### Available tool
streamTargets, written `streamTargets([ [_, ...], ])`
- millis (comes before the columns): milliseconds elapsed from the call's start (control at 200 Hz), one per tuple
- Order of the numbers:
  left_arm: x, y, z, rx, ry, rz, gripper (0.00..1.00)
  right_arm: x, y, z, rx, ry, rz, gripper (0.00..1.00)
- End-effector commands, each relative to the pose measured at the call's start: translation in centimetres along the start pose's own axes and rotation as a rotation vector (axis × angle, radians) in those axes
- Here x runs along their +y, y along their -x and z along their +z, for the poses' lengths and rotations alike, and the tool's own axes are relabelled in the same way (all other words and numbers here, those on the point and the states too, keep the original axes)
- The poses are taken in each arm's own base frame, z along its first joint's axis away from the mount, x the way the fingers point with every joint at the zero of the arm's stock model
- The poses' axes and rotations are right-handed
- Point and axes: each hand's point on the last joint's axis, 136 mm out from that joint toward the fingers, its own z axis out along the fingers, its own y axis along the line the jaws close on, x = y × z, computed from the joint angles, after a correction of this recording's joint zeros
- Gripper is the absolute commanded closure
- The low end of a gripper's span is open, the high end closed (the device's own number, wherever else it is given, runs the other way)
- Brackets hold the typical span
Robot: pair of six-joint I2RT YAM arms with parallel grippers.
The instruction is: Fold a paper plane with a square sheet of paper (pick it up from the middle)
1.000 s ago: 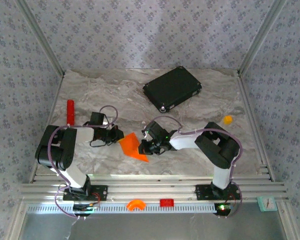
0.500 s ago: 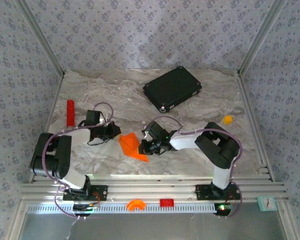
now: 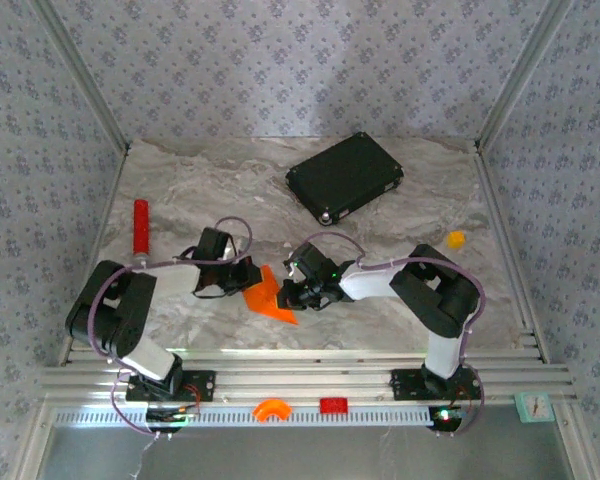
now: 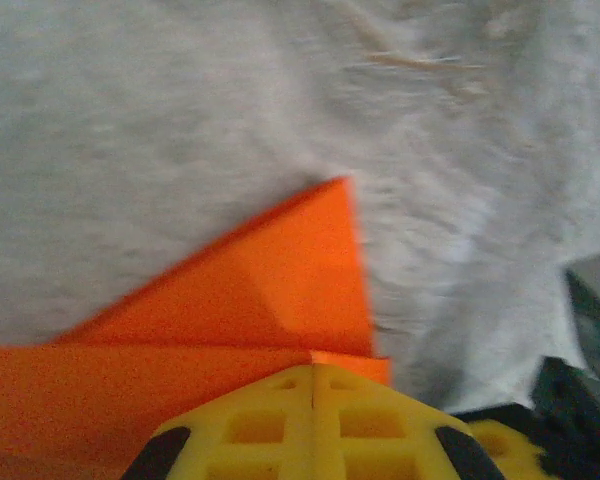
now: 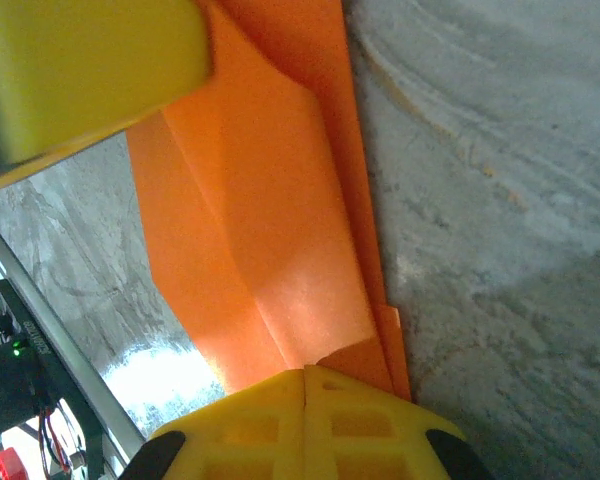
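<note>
Marble tabletop (image 3: 180, 190), six o'clock side: half-folded bright orange paper sheet (image 3: 263, 296).
Left gripper (image 3: 248, 277) at its nine, right gripper (image 3: 284, 297) at three, both closed, touching it; uneven dragging could skew creases.

Marble table (image 3: 180, 190): black case (image 3: 345, 178), red cylinder (image 3: 140, 225), yellow lump (image 3: 456, 239).
</note>
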Motion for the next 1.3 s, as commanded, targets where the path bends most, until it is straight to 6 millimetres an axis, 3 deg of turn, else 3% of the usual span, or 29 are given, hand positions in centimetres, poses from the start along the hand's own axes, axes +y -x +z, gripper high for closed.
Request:
streamTargets([
  [0, 1.9, 0.2, 0.3, -0.002, 0.048, -0.039, 1.00, -4.6, -3.7, 0.2, 0.117, -0.162, 0.076, 1.00],
  [165, 3.1, 0.0, 0.5, 0.016, 0.044, -0.065, 1.00, -3.5, -3.0, 0.3, 0.107, -0.136, 0.064, 1.00],
  [415, 3.5, -0.8, 1.0, 0.041, 0.025, -0.076, 1.00, 1.4, 0.3, -0.7, 0.046, -0.055, -0.017, 1.00],
  [540, 3.3, -0.7, 0.8, 0.036, 0.020, -0.071, 1.00, 2.9, 1.3, -0.5, 0.035, -0.038, -0.047, 1.00],
  [635, 3.1, -0.5, 0.7, 0.031, 0.018, -0.068, 1.00, 2.6, 1.4, 0.3, 0.050, -0.052, -0.045, 1.00],
  [755, 2.8, -0.3, 0.7, 0.031, 0.016, -0.066, 1.00, 0.7, 0.4, 1.3, 0.081, -0.101, -0.010, 0.99],
  [940, 2.7, -0.1, 0.6, 0.028, 0.018, -0.061, 1.00, -1.3, -1.8, 0.6, 0.091, -0.110, 0.024, 0.98],
  [1129, 2.7, -0.1, 0.6, 0.028, 0.022, -0.064, 1.00, -1.2, -2.9, -1.1, 0.081, -0.078, 0.009, 0.97],
  [1294, 2.8, -0.1, 0.5, 0.025, 0.030, -0.067, 1.00, 1.3, -0.7, -1.8, 0.035, -0.034, -0.042, 0.96],
])
